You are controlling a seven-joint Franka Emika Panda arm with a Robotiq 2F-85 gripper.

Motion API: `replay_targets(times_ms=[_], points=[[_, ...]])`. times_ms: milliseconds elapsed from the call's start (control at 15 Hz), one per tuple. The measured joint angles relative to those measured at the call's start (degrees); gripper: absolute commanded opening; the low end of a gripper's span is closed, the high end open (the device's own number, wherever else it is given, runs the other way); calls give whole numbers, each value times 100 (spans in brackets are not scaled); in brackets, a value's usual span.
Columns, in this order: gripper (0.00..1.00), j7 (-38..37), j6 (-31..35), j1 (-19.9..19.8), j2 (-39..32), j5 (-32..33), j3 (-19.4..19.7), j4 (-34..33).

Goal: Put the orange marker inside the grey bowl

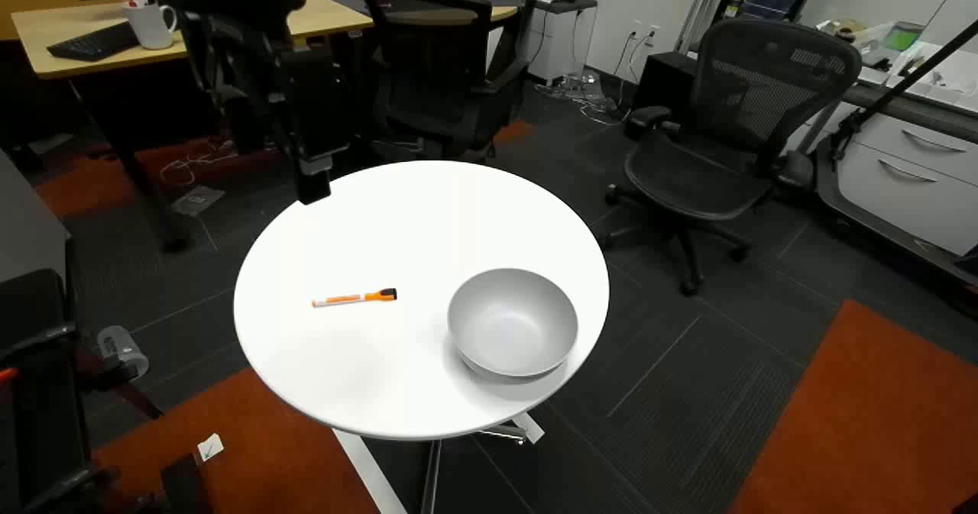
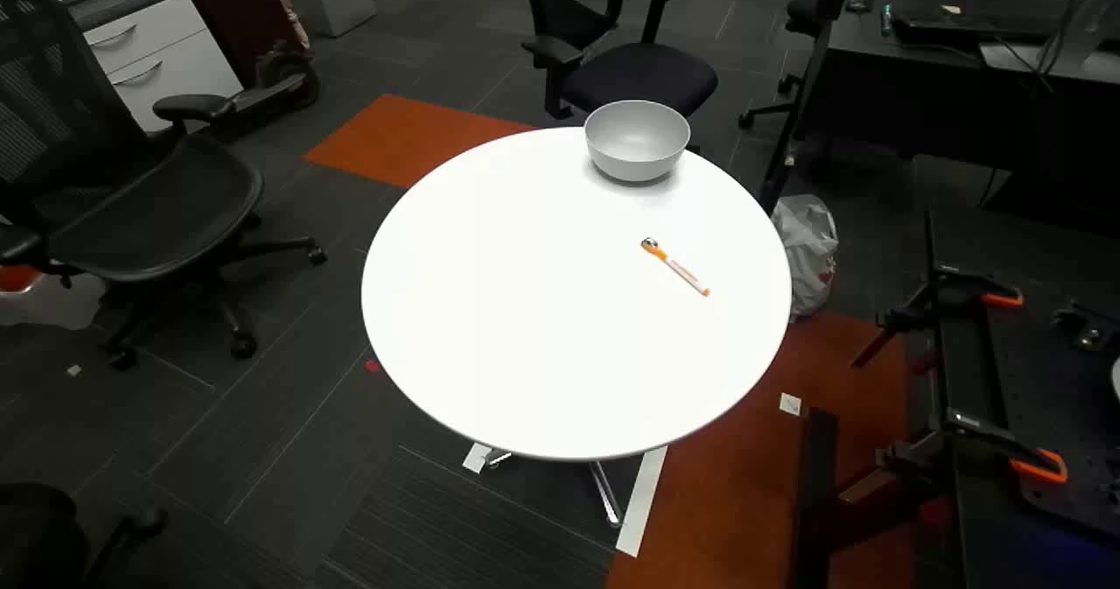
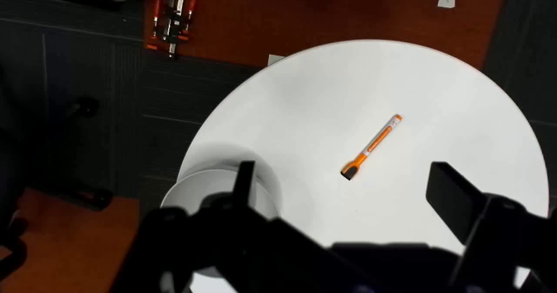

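The orange marker lies flat on the round white table, in both exterior views (image 1: 344, 299) (image 2: 681, 269) and in the wrist view (image 3: 379, 139). It has a dark-tipped cap and a pale barrel. The grey bowl stands upright near the table edge, in both exterior views (image 1: 512, 331) (image 2: 637, 144), apart from the marker. In the wrist view the bowl (image 3: 196, 190) is partly hidden by a finger. My gripper (image 1: 313, 185) is high above the table in an exterior view. In the wrist view the gripper (image 3: 342, 166) is open, with nothing between its fingers.
The white table (image 1: 428, 216) has a round edge. A black mesh chair (image 1: 733, 117) stands beyond it. A desk with a white mug (image 1: 153, 25) is behind the arm. A black bench with orange-handled clamps (image 2: 1041, 465) stands beside the table.
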State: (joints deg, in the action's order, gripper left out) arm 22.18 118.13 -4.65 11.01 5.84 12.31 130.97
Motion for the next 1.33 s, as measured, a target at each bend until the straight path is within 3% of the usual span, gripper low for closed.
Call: replay_targets(times_ms=[667,1067,1333], points=[[100,-139,163,0,-191,-267,-60,-60],[100,-1182,878,6,-1324,-1016,-331,-491],[100,-1969,1020,17,-2070,-1118,-559,-780]])
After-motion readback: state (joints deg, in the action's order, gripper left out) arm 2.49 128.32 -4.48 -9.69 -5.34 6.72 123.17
